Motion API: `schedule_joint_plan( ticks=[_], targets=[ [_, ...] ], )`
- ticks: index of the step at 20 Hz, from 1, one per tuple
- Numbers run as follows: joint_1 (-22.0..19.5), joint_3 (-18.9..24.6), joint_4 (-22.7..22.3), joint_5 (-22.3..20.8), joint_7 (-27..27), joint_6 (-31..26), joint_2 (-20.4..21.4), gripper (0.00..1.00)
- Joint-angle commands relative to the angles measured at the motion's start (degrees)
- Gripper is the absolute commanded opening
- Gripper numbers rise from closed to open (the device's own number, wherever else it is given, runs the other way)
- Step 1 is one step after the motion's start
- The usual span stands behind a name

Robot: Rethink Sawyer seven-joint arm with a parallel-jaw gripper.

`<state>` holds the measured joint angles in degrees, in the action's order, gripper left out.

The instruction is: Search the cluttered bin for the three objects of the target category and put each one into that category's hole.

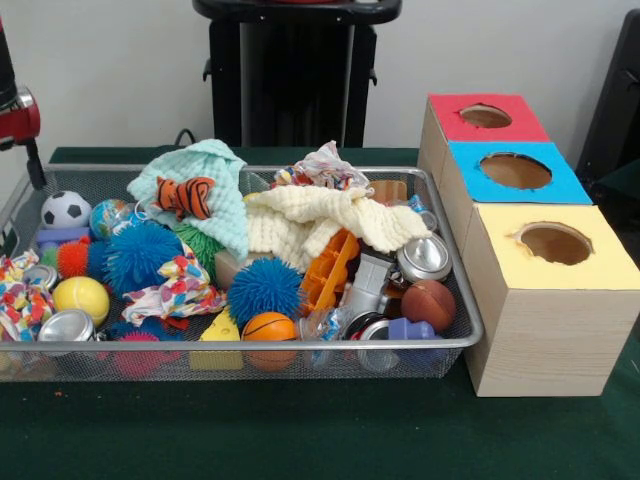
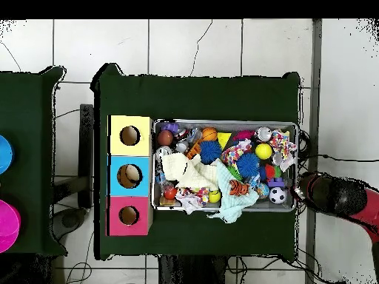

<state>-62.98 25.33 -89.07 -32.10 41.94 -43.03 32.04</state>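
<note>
Bin [image 1: 455,300]: wire-mesh tray on a dark green table [image 1: 300,430], heaped with mixed clutter; which category is the target cannot be read from the views.

Balls, front view: soccer ball [image 1: 66,209] at the far left corner; yellow ball [image 1: 81,297] near the left front; small basketball [image 1: 270,328] against the front wall; brown ball [image 1: 429,304] at the right front; two blue spiky balls [image 1: 140,255] [image 1: 263,288] in the middle.

Cans: silver can [image 1: 424,258] lying on its side at the right, beside the brown ball; another silver can [image 1: 66,326] at the left front corner.

Cloths: mint knit cloth [image 1: 205,185] draped at the rear with an orange striped tiger toy [image 1: 185,196] lying on it; cream knit cloth [image 1: 320,225] spread across the centre; patterned cloth [image 1: 175,290] beside the left spiky ball.

Other: orange plastic toy [image 1: 330,270] tilted under the cream cloth; yellow wedge block [image 1: 222,330] at the front wall.

Sorting box [image 1: 540,320]: wooden, just right of the bin, three round holes in a row, topped red [image 1: 485,116], blue [image 1: 515,170] and yellow [image 1: 555,243], red farthest.

Arm [image 2: 337,196]: red and black, off the bin's end in the overhead view, well apart from the box; a red segment shows at the front view's left edge. Gripper: finger state cannot be told.
</note>
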Motion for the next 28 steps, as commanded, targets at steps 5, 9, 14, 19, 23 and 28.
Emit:
schedule_joint_plan(
  ticks=[5, 9, 14, 19, 23, 28],
  targets=[
    [-2.17, -1.25, -2.37, -1.05, 7.33, 9.73, -0.73, 1.0],
    [-2.12, -2.19, -2.66, -1.49, 7.36, 11.43, -1.83, 1.0],
    [-1.29, -3.51, -2.93, -1.42, 8.05, 13.28, -2.62, 1.0],
    [-0.4, -4.4, -3.5, -0.76, 8.78, 14.14, -2.31, 1.0],
    [0.85, -5.41, -4.9, -0.56, 10.67, 15.29, -1.44, 1.0],
    [2.89, -5.59, -8.86, 1.66, 13.11, 15.31, 2.94, 1.0]
  ],
)
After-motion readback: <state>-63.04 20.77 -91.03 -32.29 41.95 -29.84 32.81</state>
